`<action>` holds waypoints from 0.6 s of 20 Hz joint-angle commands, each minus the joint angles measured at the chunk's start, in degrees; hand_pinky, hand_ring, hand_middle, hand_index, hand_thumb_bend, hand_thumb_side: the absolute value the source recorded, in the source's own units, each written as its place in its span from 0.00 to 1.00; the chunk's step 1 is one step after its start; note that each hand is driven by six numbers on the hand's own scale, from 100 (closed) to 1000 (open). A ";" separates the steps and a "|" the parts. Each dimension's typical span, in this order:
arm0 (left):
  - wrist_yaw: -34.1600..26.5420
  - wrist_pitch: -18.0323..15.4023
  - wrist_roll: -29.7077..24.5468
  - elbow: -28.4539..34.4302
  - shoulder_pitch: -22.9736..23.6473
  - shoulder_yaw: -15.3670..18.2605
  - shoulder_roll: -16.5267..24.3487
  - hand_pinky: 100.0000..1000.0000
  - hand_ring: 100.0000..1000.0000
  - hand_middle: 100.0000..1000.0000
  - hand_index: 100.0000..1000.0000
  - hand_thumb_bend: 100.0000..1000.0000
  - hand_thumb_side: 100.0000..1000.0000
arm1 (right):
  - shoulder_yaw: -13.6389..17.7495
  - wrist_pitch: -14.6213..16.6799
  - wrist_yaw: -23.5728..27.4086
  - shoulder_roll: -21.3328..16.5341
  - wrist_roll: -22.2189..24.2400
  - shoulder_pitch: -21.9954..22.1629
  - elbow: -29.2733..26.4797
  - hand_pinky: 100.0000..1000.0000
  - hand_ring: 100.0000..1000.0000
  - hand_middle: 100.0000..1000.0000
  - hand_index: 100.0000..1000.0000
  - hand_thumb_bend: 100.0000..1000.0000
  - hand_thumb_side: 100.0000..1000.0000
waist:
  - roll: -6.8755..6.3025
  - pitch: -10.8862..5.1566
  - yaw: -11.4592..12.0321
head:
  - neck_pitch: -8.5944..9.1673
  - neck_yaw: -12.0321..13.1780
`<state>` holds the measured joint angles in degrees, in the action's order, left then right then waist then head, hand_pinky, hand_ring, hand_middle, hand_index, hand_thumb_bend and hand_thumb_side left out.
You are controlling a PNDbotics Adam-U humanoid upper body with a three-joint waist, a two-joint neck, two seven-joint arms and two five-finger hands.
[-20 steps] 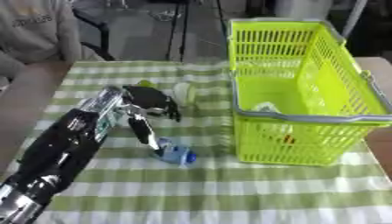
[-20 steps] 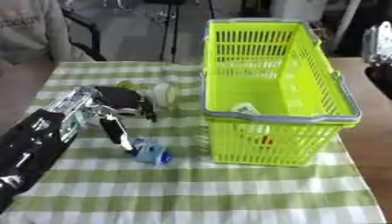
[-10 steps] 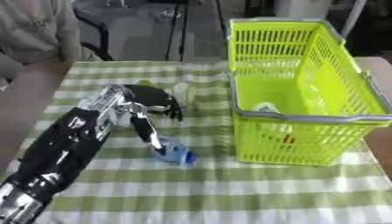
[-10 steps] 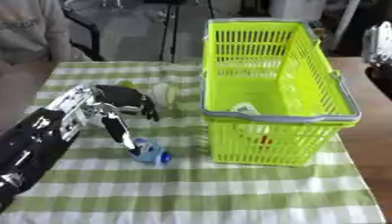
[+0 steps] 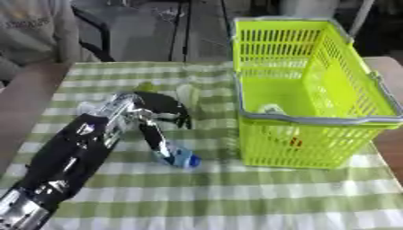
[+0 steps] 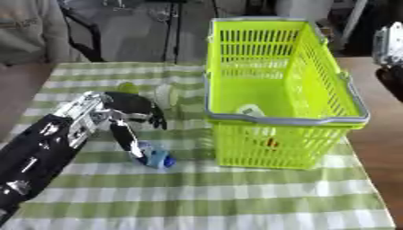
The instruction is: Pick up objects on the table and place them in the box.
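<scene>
So far the basket [image 5: 315, 85] on the right holds a few small things, while a small blue-capped bottle [image 5: 179, 158] lies on the checked cloth [image 5: 236, 197] just left of it. The left hand [image 5: 154, 114] hovers above it, fingers loosely curled, gripping nothing. A pale item [image 5: 187, 95] waits farther back.
</scene>
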<state>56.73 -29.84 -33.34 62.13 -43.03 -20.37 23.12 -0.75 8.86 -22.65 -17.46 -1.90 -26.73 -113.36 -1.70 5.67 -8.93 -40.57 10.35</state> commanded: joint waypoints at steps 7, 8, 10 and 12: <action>0.63 -10.00 -12.73 -0.66 -0.41 0.15 0.68 0.64 0.62 0.57 0.79 0.84 0.42 | 0.27 -0.01 0.26 -0.59 0.08 -1.01 -0.97 0.54 0.53 0.60 0.81 0.00 0.48 | 0.26 -0.58 0.20 | 0.62 -0.07; 0.61 -10.00 -12.73 -0.68 -0.38 0.18 0.66 0.63 0.61 0.56 0.79 0.84 0.41 | 0.27 0.00 0.26 -0.59 0.08 -1.00 -0.97 0.55 0.53 0.60 0.81 0.00 0.48 | 0.26 -0.58 0.21 | 0.63 -0.08; 0.48 -10.01 -12.42 -0.79 -0.13 0.16 0.47 0.63 0.61 0.55 0.78 0.84 0.40 | 0.27 0.01 0.27 -0.57 0.09 -1.04 -0.98 0.55 0.53 0.60 0.81 0.00 0.48 | 0.32 -0.58 0.28 | 0.67 -0.11; 0.47 -10.04 -12.16 -0.98 0.01 0.08 0.34 0.62 0.60 0.55 0.78 0.84 0.40 | 0.27 0.02 0.28 -0.55 0.08 -1.06 -0.99 0.55 0.53 0.60 0.81 0.00 0.48 | 0.34 -0.58 0.29 | 0.70 -0.11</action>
<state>57.10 -28.64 -34.55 60.78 -42.24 -20.65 23.08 -0.75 8.82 -22.64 -17.46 -1.86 -26.74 -113.36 -1.50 5.71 -8.70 -40.57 10.31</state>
